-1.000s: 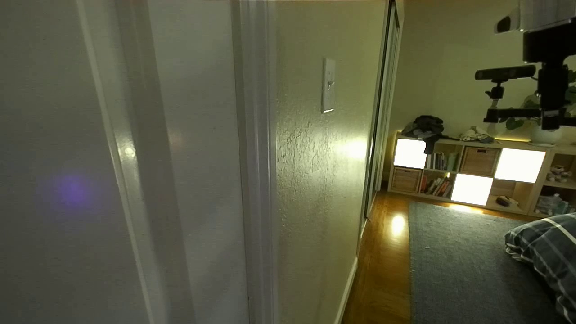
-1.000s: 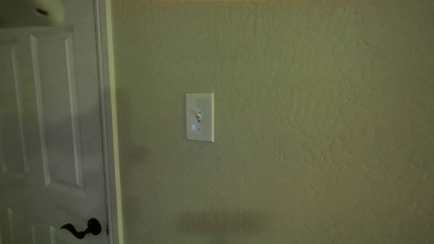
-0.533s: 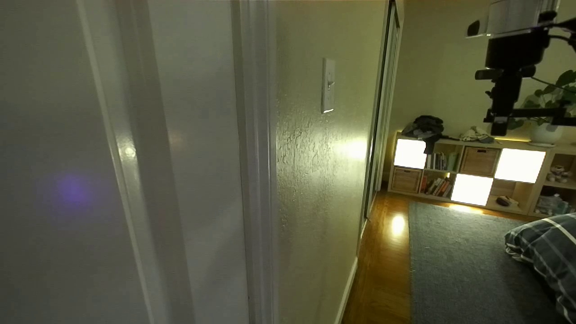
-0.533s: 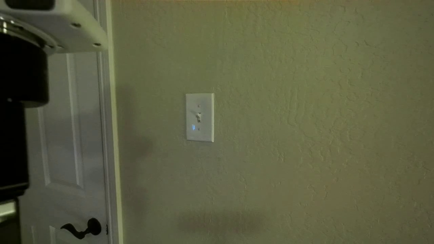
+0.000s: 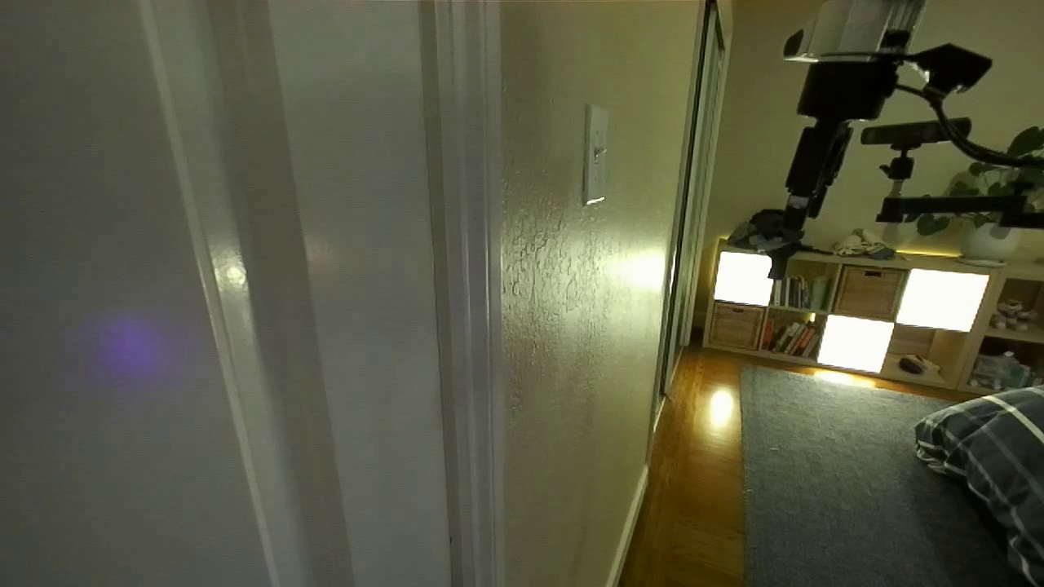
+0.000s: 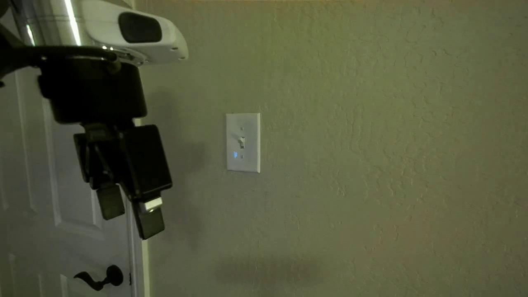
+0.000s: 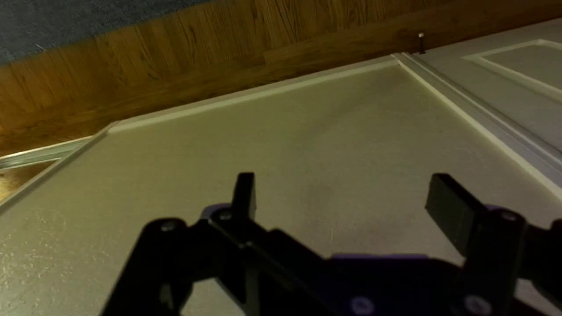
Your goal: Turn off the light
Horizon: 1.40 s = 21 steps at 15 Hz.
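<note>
- Light switch (image 6: 250,143), smooth and white, an upright rectangle with bevelled edges and a stubby toggle (image 6: 241,141), sits on the wall (image 6: 371,123) beside the gripper (image 6: 131,216), well apart from it, higher than the fingertips (image 6: 150,222) in both exterior views.
- Now the gripper: black, blocky, hinged, its flat-ended fingers (image 7: 452,210) standing wide apart in the wrist view, wall visible between them!
- That wall alongside: rippled, pebbly plaster.
- Behind the gripper, in an exterior view, a panelled door (image 6: 70,198); below the fingertips, a dark, curving lever handle (image 6: 111,275).
- Past the fingertips, wrist view: grainy wooden floor (image 7: 197,57), coarse blue-grey rug (image 7: 88,19).
- Beyond the gripper, in an exterior view: boxy wooden shelving (image 5: 950,346), glowing square compartments (image 5: 942,299), a wicker basket (image 5: 870,292).
</note>
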Available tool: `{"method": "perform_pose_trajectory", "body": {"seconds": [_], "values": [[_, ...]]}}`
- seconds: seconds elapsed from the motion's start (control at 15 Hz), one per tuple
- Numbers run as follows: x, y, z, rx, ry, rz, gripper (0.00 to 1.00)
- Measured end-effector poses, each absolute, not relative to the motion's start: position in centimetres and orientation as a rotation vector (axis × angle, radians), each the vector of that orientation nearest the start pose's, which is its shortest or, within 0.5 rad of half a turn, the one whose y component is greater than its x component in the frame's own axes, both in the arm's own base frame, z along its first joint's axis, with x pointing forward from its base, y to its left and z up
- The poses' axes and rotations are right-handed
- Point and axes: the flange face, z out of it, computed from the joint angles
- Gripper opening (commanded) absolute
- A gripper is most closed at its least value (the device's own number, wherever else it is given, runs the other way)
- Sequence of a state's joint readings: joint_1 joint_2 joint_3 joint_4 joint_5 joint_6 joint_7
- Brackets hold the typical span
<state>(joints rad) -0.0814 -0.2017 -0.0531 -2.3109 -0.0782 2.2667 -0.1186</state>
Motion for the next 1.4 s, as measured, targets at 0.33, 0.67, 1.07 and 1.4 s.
{"method": "perform_pose_trajectory", "body": {"seconds": [0.33,0.67,1.07,1.4], "values": [[49.7,-6.6,44.3,-3.2,-0.066,-0.251,1.0],[49.9,-6.2,44.3,-3.173,-0.053,-0.263,1.0],[52.8,-4.1,46.0,-3.058,-0.044,-0.466,0.58],[55.9,-3.7,47.2,-3.038,-0.087,-0.631,0.26]]}}
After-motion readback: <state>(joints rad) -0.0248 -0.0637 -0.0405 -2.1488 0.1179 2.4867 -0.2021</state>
